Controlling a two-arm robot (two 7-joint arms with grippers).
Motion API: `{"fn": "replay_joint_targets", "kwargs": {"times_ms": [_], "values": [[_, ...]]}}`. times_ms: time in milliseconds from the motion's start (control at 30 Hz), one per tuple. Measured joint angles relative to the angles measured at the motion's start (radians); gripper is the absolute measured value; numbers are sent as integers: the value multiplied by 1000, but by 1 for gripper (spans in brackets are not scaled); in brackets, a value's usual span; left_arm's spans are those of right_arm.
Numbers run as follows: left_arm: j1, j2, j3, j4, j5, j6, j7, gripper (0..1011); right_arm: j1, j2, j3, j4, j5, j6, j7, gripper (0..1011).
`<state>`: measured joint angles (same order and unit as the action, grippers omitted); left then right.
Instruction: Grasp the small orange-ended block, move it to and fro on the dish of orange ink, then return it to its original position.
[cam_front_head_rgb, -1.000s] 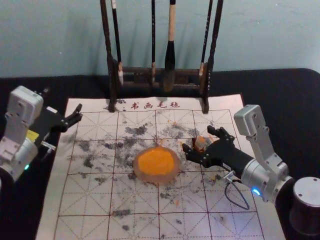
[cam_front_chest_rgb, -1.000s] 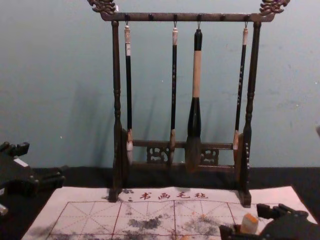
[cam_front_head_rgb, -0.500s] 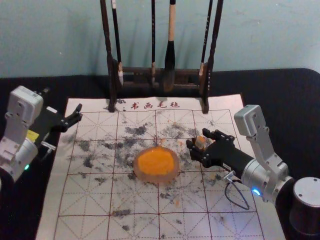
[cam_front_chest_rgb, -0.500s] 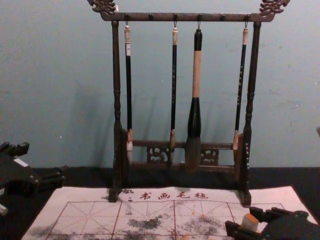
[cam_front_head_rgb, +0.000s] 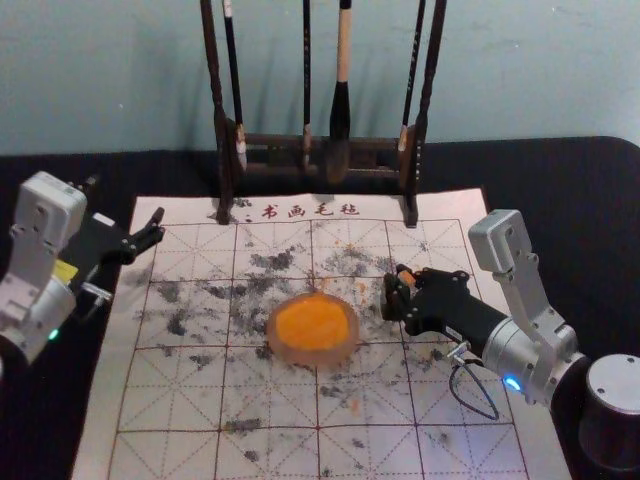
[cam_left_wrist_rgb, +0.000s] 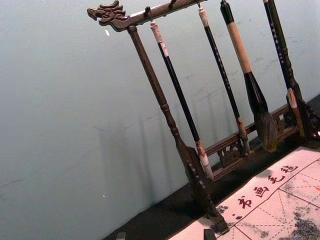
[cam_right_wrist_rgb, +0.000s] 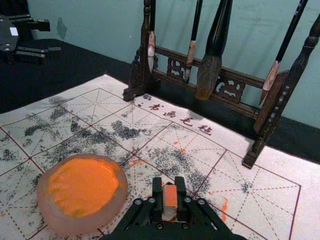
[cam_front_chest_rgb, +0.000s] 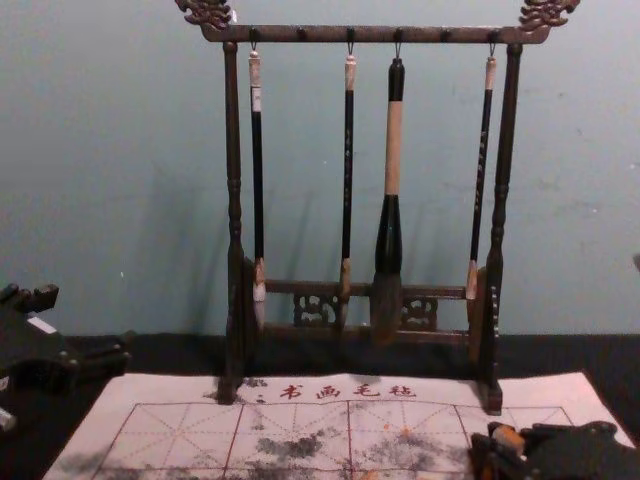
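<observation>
right of the dish (cam_front_head_rgb: 313, 357), the right gripper (cam_front_head_rgb: 396, 285) clasps the orange-ended block (cam_right_wrist_rgb: 170, 196); left, the left gripper (cam_front_head_rgb: 126, 200) waits unclenched.

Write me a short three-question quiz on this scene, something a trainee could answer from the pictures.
1. Multiple choice: which gripper holds the orange-ended block? (a) left (b) right (c) neither
2. Fill in: ____ brushes hang from the rack.
3. True or false: the dish of orange ink stands directly beneath the hanging brushes.

Key:
1. b. The right gripper has the block between its fingers; the left gripper is open, off to the left.
2. Four.
3. False. The dish sits on the gridded mat, in front of the rack and apart from it.
</observation>
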<state>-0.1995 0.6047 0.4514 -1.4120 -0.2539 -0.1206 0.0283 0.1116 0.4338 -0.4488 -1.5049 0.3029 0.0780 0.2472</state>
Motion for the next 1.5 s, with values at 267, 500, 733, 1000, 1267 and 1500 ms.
{"fn": "replay_joint_targets", "kwargs": {"times_ms": [267,500,733,1000,1267,1500], "values": [[0,0,0,0,0,0,0,1001,-8,-11,18,-9,-1,0,25,109],[0,0,0,0,0,0,0,1001,-11,-14,51,-51,2,19,46,109],[0,0,0,0,0,0,0,1001,12,2,85,-105,-1,59,77,109],[0,0,0,0,0,0,0,1001,102,10,87,-99,19,72,171,109],[0,0,0,0,0,0,0,1001,213,4,28,-42,55,116,268,109],[0,0,0,0,0,0,0,1001,300,-6,-54,23,68,187,347,109]]}}
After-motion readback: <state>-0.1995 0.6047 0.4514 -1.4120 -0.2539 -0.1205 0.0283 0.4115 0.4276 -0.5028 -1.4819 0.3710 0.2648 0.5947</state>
